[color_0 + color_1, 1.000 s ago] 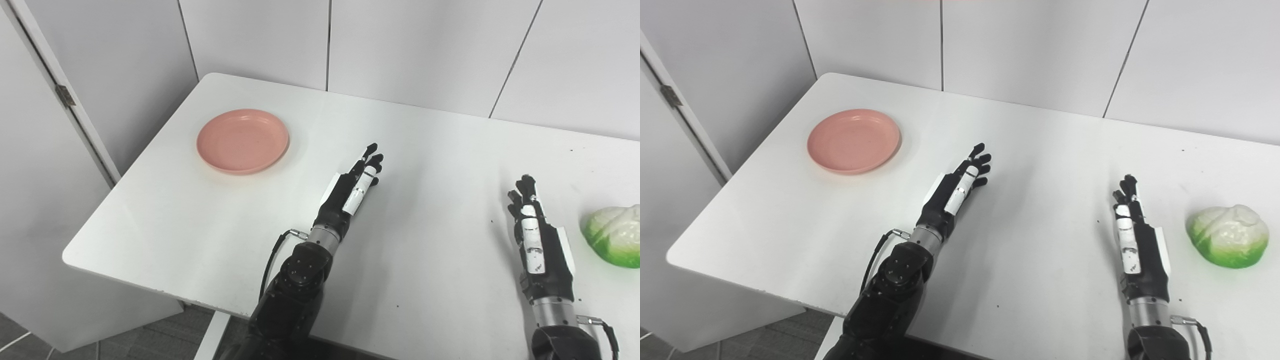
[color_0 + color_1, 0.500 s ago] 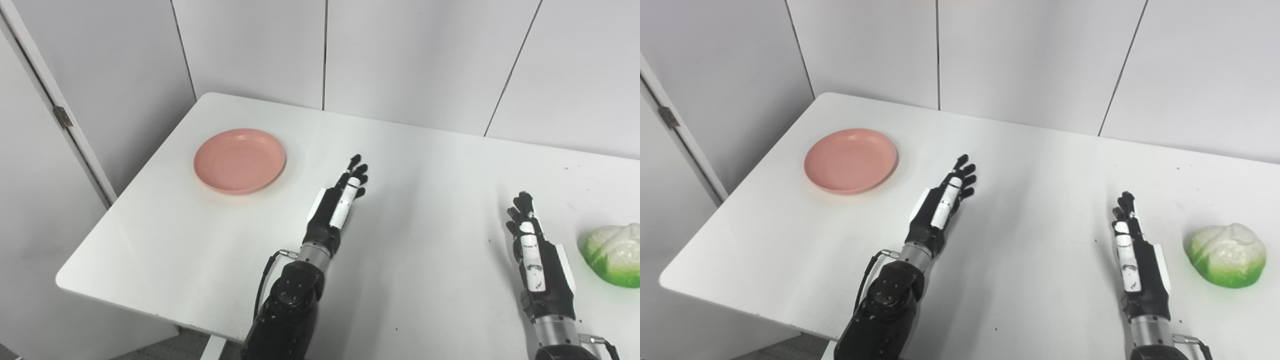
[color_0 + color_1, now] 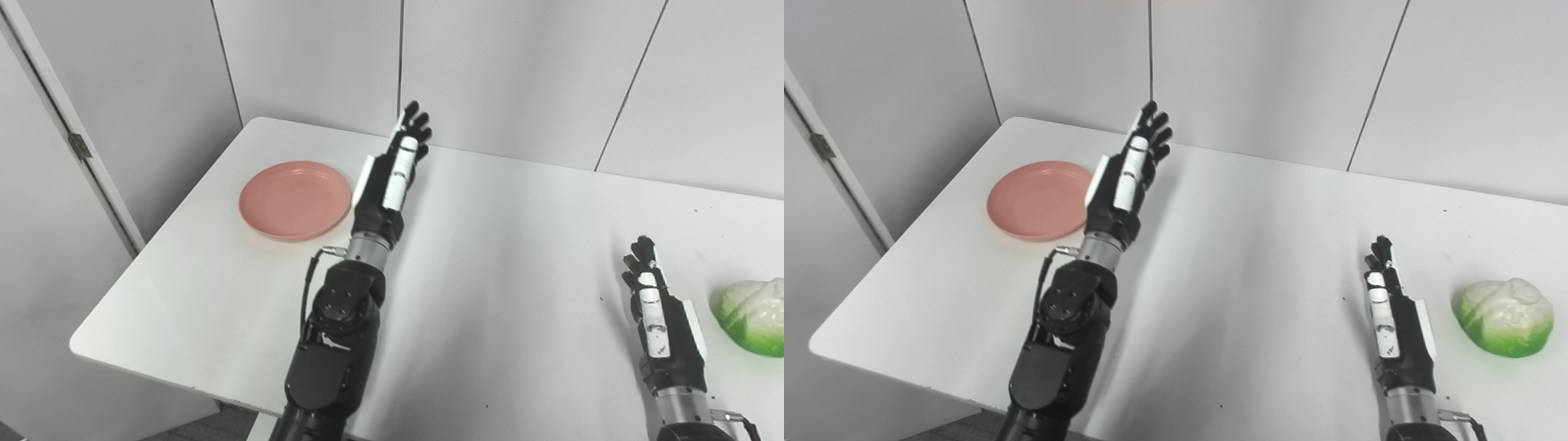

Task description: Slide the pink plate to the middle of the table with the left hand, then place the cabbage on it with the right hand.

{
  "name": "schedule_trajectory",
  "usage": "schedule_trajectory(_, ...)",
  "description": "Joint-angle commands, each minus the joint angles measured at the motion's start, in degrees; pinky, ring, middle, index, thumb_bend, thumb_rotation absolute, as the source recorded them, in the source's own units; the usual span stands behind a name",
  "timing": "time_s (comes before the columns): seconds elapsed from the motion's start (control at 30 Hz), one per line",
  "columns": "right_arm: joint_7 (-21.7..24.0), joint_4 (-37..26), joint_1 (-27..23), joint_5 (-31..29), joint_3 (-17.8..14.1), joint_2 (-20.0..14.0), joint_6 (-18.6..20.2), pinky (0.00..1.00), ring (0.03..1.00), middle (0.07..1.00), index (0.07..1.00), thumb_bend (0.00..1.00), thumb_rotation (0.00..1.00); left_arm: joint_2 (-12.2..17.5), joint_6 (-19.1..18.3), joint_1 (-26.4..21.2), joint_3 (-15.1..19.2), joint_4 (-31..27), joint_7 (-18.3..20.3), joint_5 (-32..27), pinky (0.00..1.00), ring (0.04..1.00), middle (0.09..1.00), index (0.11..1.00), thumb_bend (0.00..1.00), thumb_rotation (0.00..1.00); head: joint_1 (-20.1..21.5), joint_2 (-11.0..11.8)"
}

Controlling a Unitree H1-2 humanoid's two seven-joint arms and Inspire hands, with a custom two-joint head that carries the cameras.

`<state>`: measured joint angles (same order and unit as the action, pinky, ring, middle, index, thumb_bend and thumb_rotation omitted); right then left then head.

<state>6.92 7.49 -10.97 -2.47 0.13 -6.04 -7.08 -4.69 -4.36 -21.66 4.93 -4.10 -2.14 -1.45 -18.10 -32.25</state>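
The pink plate (image 3: 293,199) lies empty near the table's far left corner. My left hand (image 3: 392,168) is open, raised above the table just right of the plate, fingers stretched toward the back wall, holding nothing. The green and white cabbage (image 3: 1504,317) sits at the table's right side. My right hand (image 3: 1390,315) is open, low over the table left of the cabbage, not touching it.
The white table (image 3: 502,257) has its left edge and far left corner close to the plate. White wall panels (image 3: 502,67) stand right behind the table. A door with a hinge (image 3: 79,146) is at the left.
My left arm has risen and reached forward to the far left, so the hand is now beside the plate. The right hand and cabbage stay put. The camera shifted slightly.
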Motion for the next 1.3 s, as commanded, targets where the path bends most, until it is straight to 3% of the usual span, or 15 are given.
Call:
schedule_trajectory(0.0,0.2,1.8,1.0,-0.6,-0.2,0.1,-2.7,1.00,1.000,1.000,1.000,0.31,1.00,1.4,-1.1,-4.0,1.4,-3.2,-1.2,-1.0,0.95,0.951,0.965,0.964,0.46,1.00,-0.1,0.0)
schedule_trajectory(0.5,0.3,2.8,0.8,-0.3,-0.3,-0.3,-4.3,1.00,0.994,1.000,1.000,0.32,1.00,11.2,0.0,-8.0,10.5,-1.8,-5.0,-2.7,0.95,0.965,0.975,0.969,0.46,1.00,-1.1,-0.1)
schedule_trajectory(0.7,0.3,2.5,1.0,0.0,-0.2,-0.5,-4.0,1.00,0.993,1.000,1.000,0.31,1.00,14.6,1.5,-9.4,14.6,2.3,-7.1,-4.0,0.94,0.952,0.967,0.956,0.45,1.00,-1.8,-0.1)
schedule_trajectory(0.9,-0.3,2.2,1.0,0.7,-0.2,-0.5,-3.5,0.99,0.984,0.996,1.000,0.31,1.00,18.7,4.2,-10.0,17.5,7.8,-6.4,-6.7,0.94,0.944,0.951,0.943,0.44,1.00,-1.7,0.4)
schedule_trajectory(1.07,-0.1,2.7,1.1,0.4,-0.2,-0.6,-4.0,1.00,0.989,0.999,1.000,0.32,1.00,21.9,6.7,-9.9,18.7,13.1,-6.0,-8.1,0.95,0.955,0.966,0.953,0.44,1.00,-1.8,1.2)
schedule_trajectory(1.27,0.1,1.5,1.5,0.3,-0.2,-0.8,-3.2,1.00,0.993,1.000,1.000,0.32,1.00,24.3,7.3,-8.8,19.7,16.8,-6.4,-9.0,0.92,0.937,0.943,0.937,0.47,1.00,-1.9,0.2)
